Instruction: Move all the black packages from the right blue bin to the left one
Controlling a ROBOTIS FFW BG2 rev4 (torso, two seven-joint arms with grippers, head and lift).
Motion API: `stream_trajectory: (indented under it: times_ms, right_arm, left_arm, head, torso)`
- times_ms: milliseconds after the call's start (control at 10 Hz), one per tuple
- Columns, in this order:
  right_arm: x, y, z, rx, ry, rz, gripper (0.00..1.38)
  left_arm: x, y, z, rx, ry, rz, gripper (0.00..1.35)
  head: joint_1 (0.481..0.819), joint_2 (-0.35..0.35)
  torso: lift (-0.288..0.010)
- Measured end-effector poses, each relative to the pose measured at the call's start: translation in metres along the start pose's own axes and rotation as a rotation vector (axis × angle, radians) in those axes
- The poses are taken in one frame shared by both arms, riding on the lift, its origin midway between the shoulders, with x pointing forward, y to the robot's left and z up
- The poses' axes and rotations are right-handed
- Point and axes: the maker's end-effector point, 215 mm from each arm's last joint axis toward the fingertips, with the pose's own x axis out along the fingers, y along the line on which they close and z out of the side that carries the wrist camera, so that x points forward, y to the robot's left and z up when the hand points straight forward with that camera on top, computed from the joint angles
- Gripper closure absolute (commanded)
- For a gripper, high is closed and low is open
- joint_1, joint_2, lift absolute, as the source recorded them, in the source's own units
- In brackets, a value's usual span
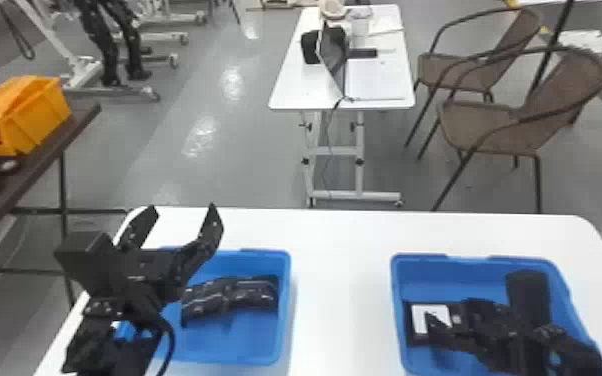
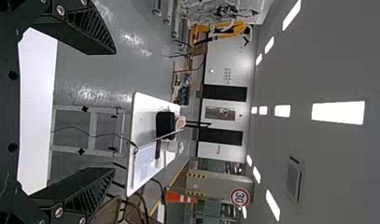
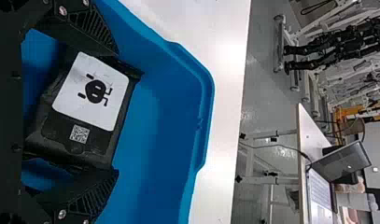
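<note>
As black package (image 3: 92, 93) lies in right blue bin (image 3: 162, 126), right gripper (image 3: 117, 112) straddles it, fingers spread, apparently for grasp; left gripper (image 1: 183, 209), fingers apart, hangs near left bin (image 1: 247, 335), presumably parked.

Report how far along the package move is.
Done: at least one black package lies in the left blue bin. In hand: apparently nothing; the right gripper stands open around the white-labelled black package. Remaining: that package, in the right blue bin.
</note>
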Motion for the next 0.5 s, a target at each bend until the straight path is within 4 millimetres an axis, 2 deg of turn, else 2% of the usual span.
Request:
stream_trajectory:
  times_ms: [200, 300, 400, 500]
  right_arm:
    - [0.0, -0.004, -0.011, -0.01, 0.031, -0.011, 0.13]
    - [0.0, -0.007, -0.019, -0.008, 0.05, -0.014, 0.18]
    - [0.004, -0.008, -0.026, -0.002, 0.068, -0.008, 0.5]
    - [0.008, -0.005, -0.03, 0.001, 0.079, 0.01, 0.99]
  left_arm:
    - [0.001, 0.0, 0.0, 0.0, 0.0, -0.001, 0.13]
    - [0.001, 0.0, 0.0, 0.0, 0.001, -0.001, 0.13]
    - [0.001, 0.0, 0.0, -0.002, 0.002, -0.001, 0.13]
    - [0.001, 0.0, 0.0, -0.004, 0.004, -0.002, 0.13]
  head:
    - [0.695, 0.119]
    - [0.695, 0.117]
    - [0.695, 0.115]
    - [0.695, 0.118]
  torso:
    - [-0.039]
    - [-0.039]
    - [-0.039]
    - [-0.039]
